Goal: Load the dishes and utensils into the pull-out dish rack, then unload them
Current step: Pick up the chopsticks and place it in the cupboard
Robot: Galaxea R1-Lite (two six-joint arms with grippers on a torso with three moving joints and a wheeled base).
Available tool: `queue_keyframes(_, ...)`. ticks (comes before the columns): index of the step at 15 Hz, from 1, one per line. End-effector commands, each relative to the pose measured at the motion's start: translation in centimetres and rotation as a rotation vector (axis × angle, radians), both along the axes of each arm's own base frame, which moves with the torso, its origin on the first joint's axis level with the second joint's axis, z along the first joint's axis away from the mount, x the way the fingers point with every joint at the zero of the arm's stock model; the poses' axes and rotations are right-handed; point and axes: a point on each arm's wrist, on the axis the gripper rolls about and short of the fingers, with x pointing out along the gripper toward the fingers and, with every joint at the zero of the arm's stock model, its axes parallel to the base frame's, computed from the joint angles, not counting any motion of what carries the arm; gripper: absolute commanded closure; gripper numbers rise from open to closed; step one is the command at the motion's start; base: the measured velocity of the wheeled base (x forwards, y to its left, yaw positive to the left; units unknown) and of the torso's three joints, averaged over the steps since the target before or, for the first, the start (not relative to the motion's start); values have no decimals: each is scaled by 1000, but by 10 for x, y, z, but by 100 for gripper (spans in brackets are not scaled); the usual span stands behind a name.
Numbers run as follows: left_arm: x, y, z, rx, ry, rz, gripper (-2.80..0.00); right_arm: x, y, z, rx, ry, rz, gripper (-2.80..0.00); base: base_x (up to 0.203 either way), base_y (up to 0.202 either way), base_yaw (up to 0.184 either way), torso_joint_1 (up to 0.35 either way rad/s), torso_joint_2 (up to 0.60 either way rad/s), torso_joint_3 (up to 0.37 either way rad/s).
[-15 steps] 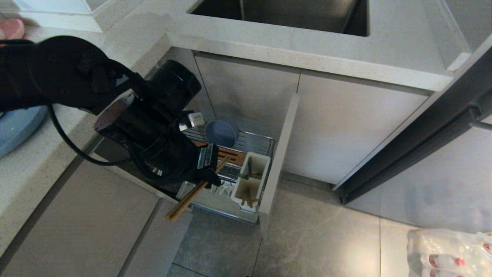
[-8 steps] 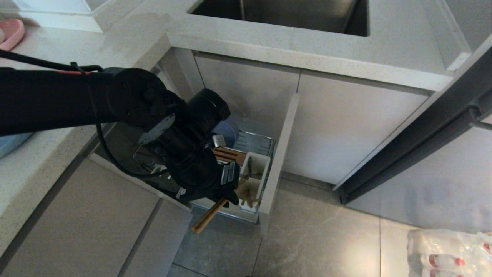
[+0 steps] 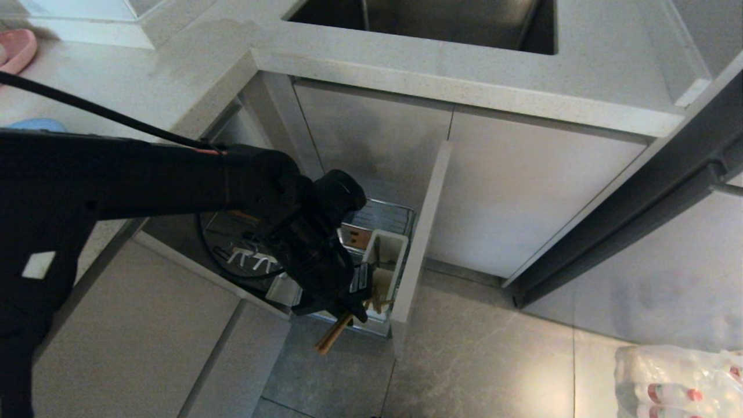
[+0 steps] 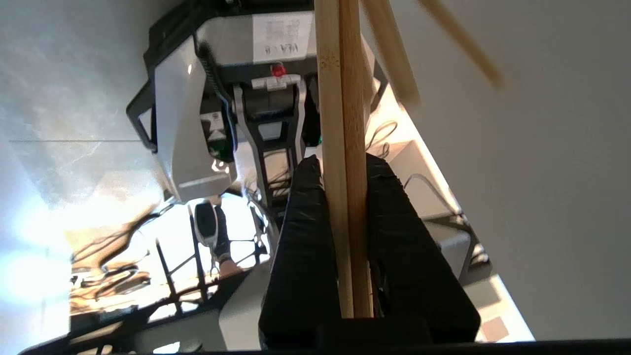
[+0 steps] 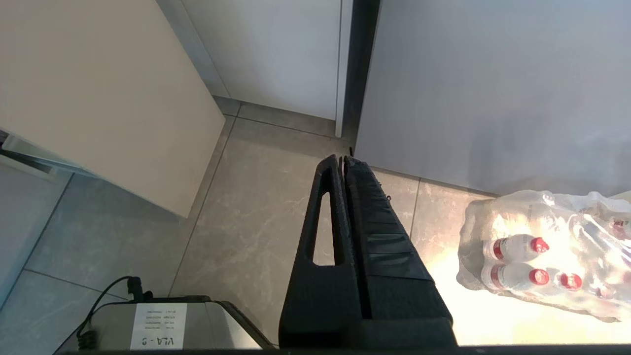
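My left gripper (image 3: 350, 303) is low at the front of the pull-out dish rack (image 3: 380, 216), beside the white utensil cup (image 3: 388, 251). It is shut on a pair of wooden chopsticks (image 3: 333, 339), whose ends stick out below it over the floor. The left wrist view shows the gripper (image 4: 343, 163) clamping both chopsticks (image 4: 340, 93) side by side. More chopsticks (image 3: 376, 302) stand in the cup. A sliver of the light-blue plate (image 3: 35, 123) shows on the counter above my arm. The bowl is hidden behind the arm. My right gripper (image 5: 341, 159) hangs shut and empty over the floor.
The rack's beige front panel (image 3: 426, 232) stands just right of the cup. A sink (image 3: 429, 23) is set in the counter behind. A pink plate (image 3: 14, 49) lies at the far left. A wrapped pack of water bottles (image 5: 542, 251) sits on the floor at the right.
My left arm has swung down and to the right, from over the rack's middle to its front beside the utensil cup, with the chopsticks still gripped. It now covers the blue bowl.
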Motion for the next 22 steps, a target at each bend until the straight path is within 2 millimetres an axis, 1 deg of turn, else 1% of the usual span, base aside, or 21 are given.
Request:
queue_keyframes(1,7,1,-8,7,15,15,0,0,0,0,0,1,0,0,0,0,0,0,0,0)
queue_keyframes(6,24,4,-19,-11,-17,39,0,0,0,0,0,1,0,0,0,0,0,0,0,0)
queue_keyframes(10,30,4,-21,-76,-4,25,0,0,0,0,0,0,0,0,0,0,0,0,0,0)
queue_keyframes(16,39,0,-37,-82,30,25,0,0,0,0,0,1,0,0,0,0,0,0,0,0)
queue_keyframes(19,46,2,-40,-97,32,35,0,0,0,0,0,1,0,0,0,0,0,0,0,0)
queue_keyframes(22,51,1,-48,-105,51,34,0,0,0,0,0,1,0,0,0,0,0,0,0,0)
